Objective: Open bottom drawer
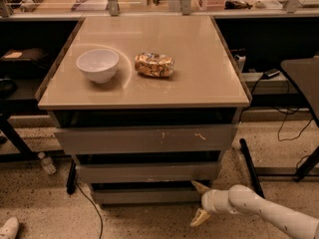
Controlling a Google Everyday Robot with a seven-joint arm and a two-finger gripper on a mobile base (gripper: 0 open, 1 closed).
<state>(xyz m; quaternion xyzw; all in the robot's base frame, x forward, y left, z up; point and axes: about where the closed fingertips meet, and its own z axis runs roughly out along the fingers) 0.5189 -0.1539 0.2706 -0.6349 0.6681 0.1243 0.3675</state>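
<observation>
Your pincer [199,203] hangs low at the right of the cabinet, fingers spread wide and gripping nothing, its upper tip near the right end of the bottom drawer [144,196]. That drawer is the lowest and narrowest of three, with a plain grey handleless front. Farther back, the worktop [199,78] carries a white bowl [97,64].

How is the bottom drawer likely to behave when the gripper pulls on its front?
The bottom drawer looks like rigid metal, so it should probably slide rather than flex. Its flat front shows no handle, so the gripper, open at its right end, may slip. Pulling from one end could skew it.
</observation>
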